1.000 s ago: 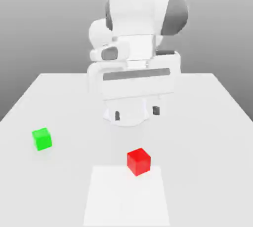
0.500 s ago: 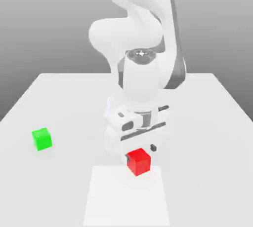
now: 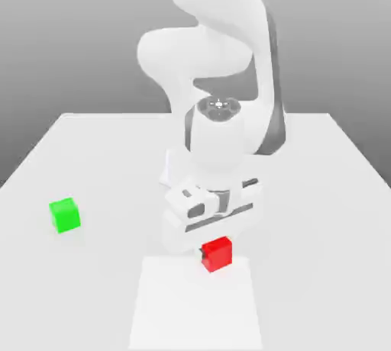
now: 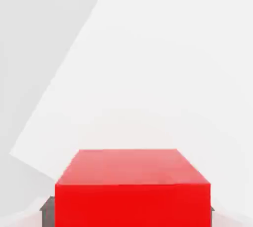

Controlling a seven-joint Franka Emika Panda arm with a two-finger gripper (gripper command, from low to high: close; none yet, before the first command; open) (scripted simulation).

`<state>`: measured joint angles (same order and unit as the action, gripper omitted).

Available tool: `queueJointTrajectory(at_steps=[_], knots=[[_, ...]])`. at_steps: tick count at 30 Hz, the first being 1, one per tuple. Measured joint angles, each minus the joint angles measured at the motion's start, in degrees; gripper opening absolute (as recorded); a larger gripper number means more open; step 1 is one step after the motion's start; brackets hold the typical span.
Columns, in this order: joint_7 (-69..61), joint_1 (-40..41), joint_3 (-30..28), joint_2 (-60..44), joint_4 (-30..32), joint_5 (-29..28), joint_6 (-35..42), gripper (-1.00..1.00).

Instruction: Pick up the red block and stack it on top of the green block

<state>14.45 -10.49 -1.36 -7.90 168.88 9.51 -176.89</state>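
Near the bench [image 3: 92, 151] front edge, my gripper [image 3: 216, 252] clamps the red block [image 3: 218, 253]. I'd lift straight up, keep it square, then carry toward the green block [image 3: 65, 215], well apart at the exterior view's left.

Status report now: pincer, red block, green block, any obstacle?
Pincer shut on red block, block on table. Green block apart, at exterior view's left. Nothing between them.

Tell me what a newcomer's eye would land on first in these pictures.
The big white arm bent low over the table, its claw down on the red block at the front, by a paler square patch. The red block looms large in the hand view. The green block sits alone toward the exterior view's left.
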Motion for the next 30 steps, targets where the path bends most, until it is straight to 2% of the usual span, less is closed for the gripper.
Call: queueJointTrajectory(at_steps=[17,30], knots=[[7.18,2.35,-0.55,16.51,2.64,-10.03,14.01,-1.00],[-19.13,24.91,-22.06,22.72,-0.42,-22.85,22.10,-1.00]])
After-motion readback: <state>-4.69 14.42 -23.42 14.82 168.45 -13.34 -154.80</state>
